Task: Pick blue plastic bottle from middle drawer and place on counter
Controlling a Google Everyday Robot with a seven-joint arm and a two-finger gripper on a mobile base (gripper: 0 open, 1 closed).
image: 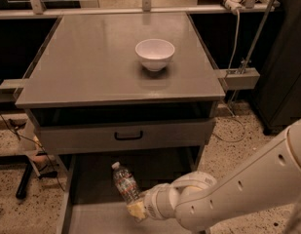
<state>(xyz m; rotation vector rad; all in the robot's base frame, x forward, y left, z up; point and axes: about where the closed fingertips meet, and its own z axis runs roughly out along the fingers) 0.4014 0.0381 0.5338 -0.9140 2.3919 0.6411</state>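
One pulled-out middle drawer (pixel 94 213) at the near edge, just below a closed drawer front (pixel 82 139) with a black handle. Inside it, near the middle, blue plastic bottle (pixel 124 183), tilted, white cap pointing far and left. Hand (pixel 137 209) at the bottle's near end, clenched around its base, on a white arm (pixel 237 194) entering from the near right. Higher up, grey bench (pixel 91 67) carrying a white bowl (pixel 155 53) right of centre, well apart from the bottle.
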